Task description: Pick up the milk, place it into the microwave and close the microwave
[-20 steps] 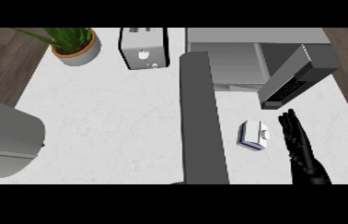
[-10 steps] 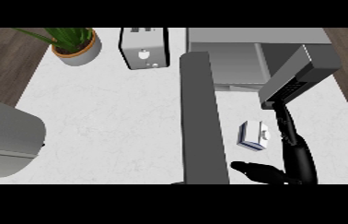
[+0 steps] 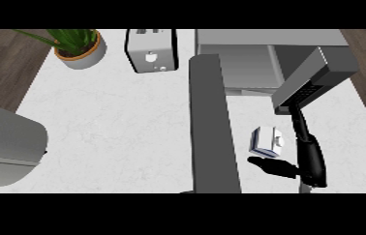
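Note:
The milk [image 3: 267,141], a small white carton with blue sides, lies on the white counter [image 3: 121,123] below the microwave [image 3: 236,60]. The microwave stands at the top right with its cavity open; its door [image 3: 213,127] juts toward me as a long grey slab left of the milk, and its dark keypad panel [image 3: 312,82] hangs at the right. My right hand [image 3: 310,157] is just right of the carton, open, with fingers [image 3: 298,123] stretched along its right side and the thumb [image 3: 271,166] spread under its near end. My left hand is out of view.
A white toaster [image 3: 151,51] and a potted plant [image 3: 77,48] stand at the back left. A grey rounded object [image 3: 18,149] sits at the left edge. Dark wood floor [image 3: 18,69] shows beyond the counter's left edge.
My right hand has turned and reached up along the milk's right side, and its thumb has swung out to the left below the carton. The milk and the door have not moved.

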Robot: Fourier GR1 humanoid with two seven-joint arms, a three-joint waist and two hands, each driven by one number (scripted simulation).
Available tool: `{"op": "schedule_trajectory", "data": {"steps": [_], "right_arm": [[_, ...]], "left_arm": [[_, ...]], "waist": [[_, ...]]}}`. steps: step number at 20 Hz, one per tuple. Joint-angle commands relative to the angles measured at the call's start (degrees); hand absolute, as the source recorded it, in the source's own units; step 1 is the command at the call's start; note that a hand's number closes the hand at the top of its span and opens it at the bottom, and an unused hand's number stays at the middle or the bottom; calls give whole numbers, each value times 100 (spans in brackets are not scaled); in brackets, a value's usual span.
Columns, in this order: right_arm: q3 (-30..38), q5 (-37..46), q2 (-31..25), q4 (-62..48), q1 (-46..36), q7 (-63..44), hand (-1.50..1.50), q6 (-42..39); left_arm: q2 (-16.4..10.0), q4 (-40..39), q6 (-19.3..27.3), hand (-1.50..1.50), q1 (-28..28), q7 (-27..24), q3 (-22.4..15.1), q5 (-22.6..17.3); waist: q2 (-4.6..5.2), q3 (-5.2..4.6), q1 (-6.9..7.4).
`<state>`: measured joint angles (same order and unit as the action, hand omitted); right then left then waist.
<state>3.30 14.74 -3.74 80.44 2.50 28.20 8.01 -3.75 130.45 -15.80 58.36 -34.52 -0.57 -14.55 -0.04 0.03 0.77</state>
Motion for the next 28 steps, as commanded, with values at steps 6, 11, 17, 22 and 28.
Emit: {"op": "schedule_trajectory", "data": {"steps": [6,11,17,22,28], "right_arm": [[109,-134,-100,-1484,-393,896,-150,-322],[33,64,-7,-2039,-360,1246,-150,-136],[426,223,-9,-3660,-972,2278,150,544],[559,518,-174,-4484,-1501,2504,150,1156],[832,591,-591,-5434,-2047,2787,150,1353]], "left_arm": [[325,-22,-190,-150,156,-122,-69,180],[239,129,-314,-150,242,71,275,-153],[316,7,-389,-150,88,2,259,-104],[155,-94,-450,-150,-9,79,534,-287],[138,-201,-755,-150,96,-89,801,-490]], "waist": [[0,1,-3],[0,0,-25],[16,4,7],[27,5,17],[30,9,65]]}}
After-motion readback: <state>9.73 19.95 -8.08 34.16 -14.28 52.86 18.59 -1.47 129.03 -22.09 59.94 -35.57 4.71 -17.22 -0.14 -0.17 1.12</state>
